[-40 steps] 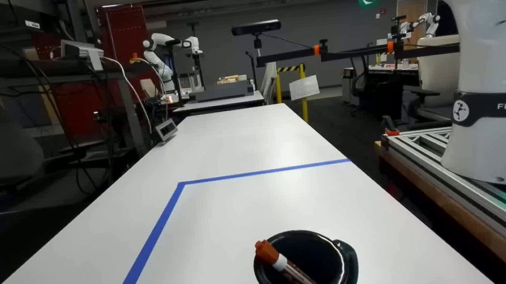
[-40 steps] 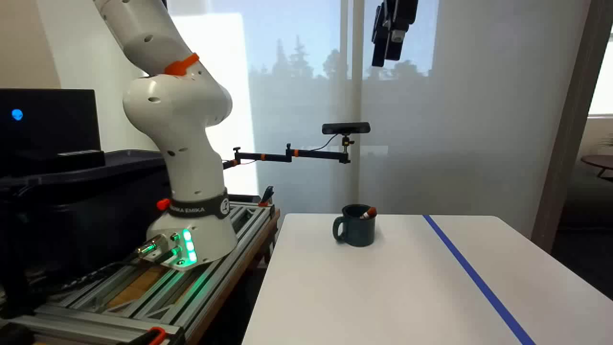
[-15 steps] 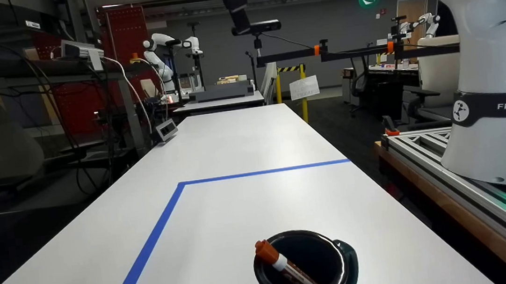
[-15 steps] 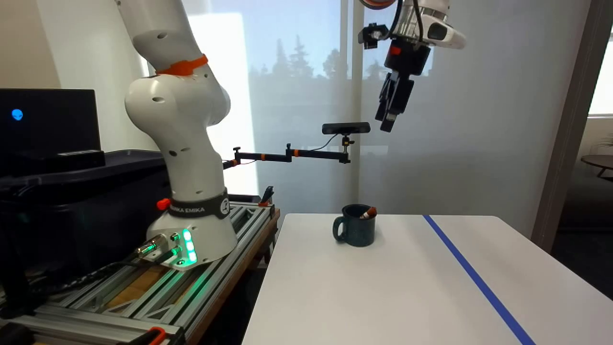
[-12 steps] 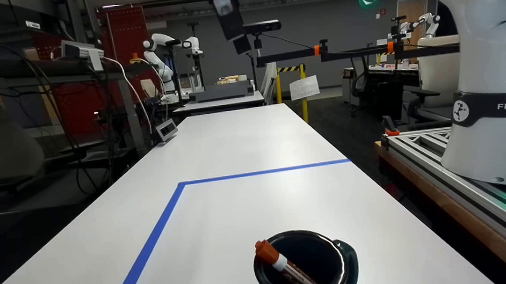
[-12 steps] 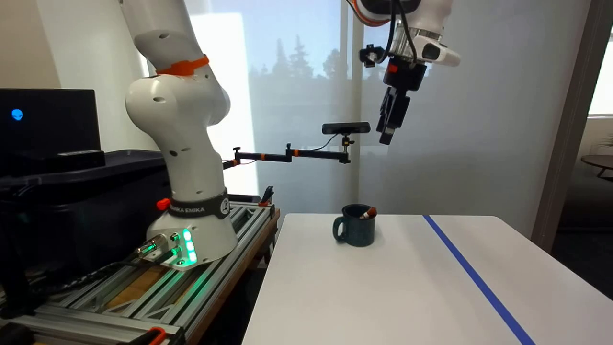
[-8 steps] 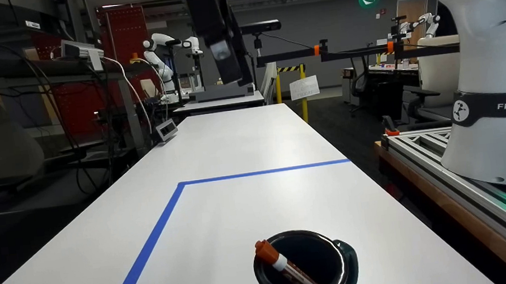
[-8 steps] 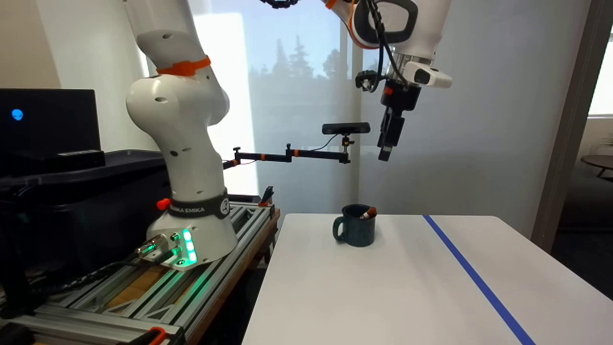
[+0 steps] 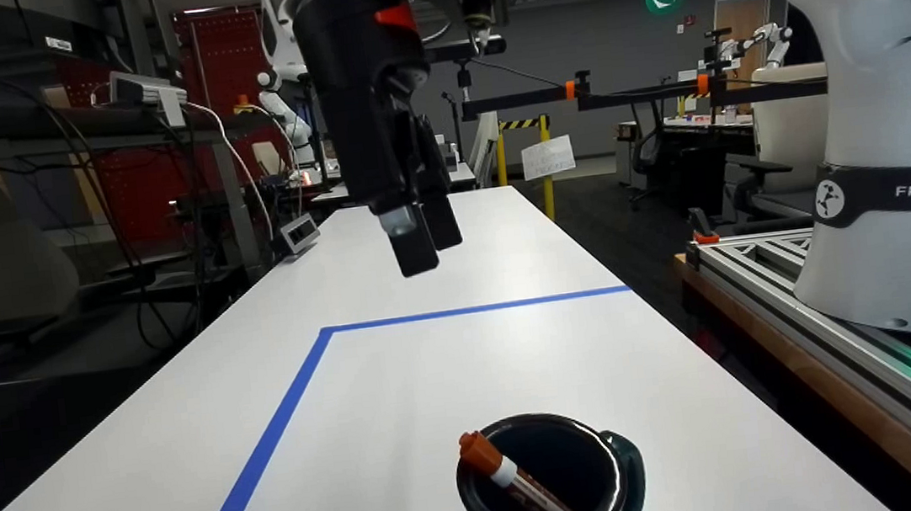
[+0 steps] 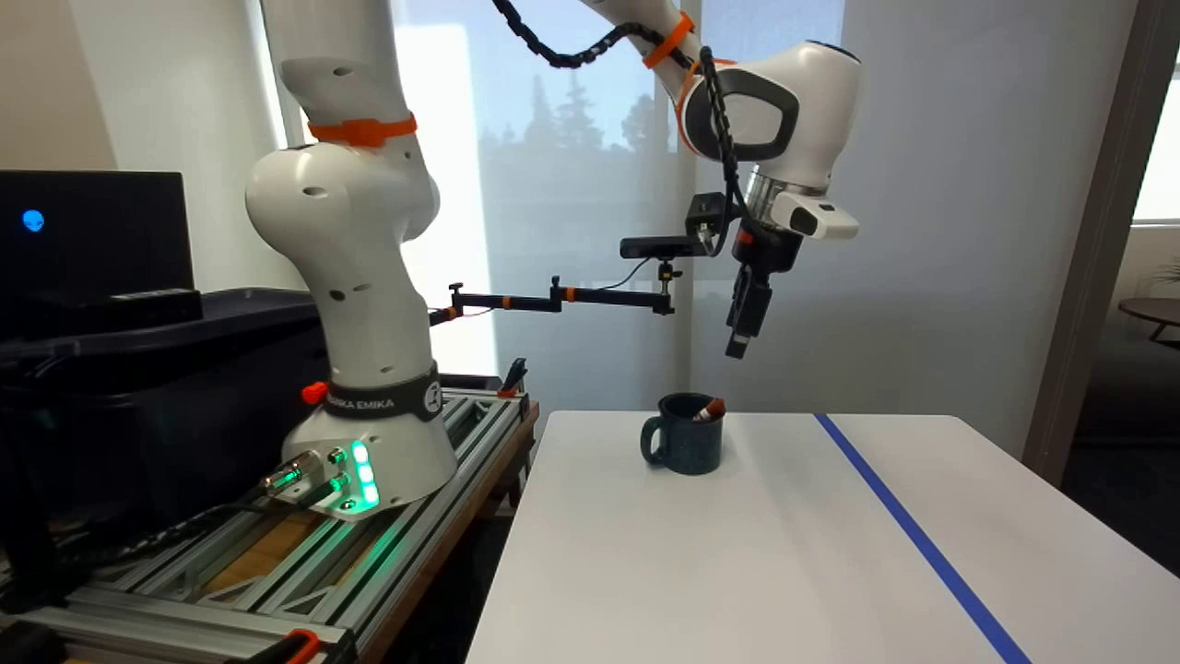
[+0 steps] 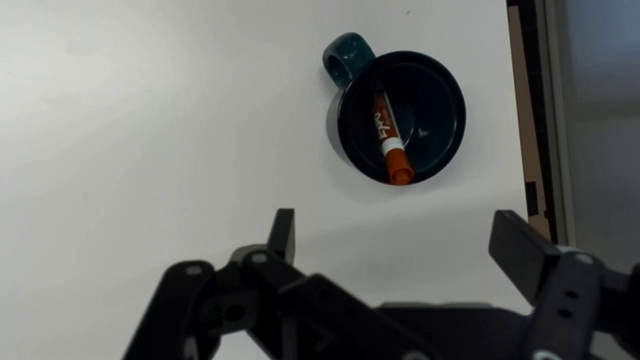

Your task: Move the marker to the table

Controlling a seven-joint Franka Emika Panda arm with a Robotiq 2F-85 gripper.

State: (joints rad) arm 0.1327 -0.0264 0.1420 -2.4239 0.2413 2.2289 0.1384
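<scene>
On the left of the wrist view spreads the wide white tabletop point(image 11: 150, 125); straight blue tape lines point(image 9: 268, 436) cross it in both exterior views. Next comes one finger point(image 11: 284, 232) of the black two-fingered gripper point(image 11: 392, 217), whose jaws stand wide apart above the table, holding nothing. Further right sits a round, glossy dark-teal mug point(image 11: 435, 105), probably ceramic, its looped handle point(image 11: 348, 55) leading. Tilted inside it is the slim, round orange-red plastic marker point(image 11: 387, 131), capped end up against the rim and poking just above it, the other end down in the mug. I expect it to be light and stiff, hardly fragile, but slick enough to turn between the fingers. The best hold looks to be across the cap point(image 11: 398, 164) and white collar point(image 11: 393, 145) together: the cap alone could pull off, and lower down the mug's wall leaves the fingers little room. The jaws lie either side of the marker's line, so a pinch across it suits, once the gripper moves in over the mug and lowers. Farthest right are the other finger point(image 11: 522, 255) and the tabletop's edge, near the mug; setting the marker down leftward seems safer, since a round barrel may roll.
</scene>
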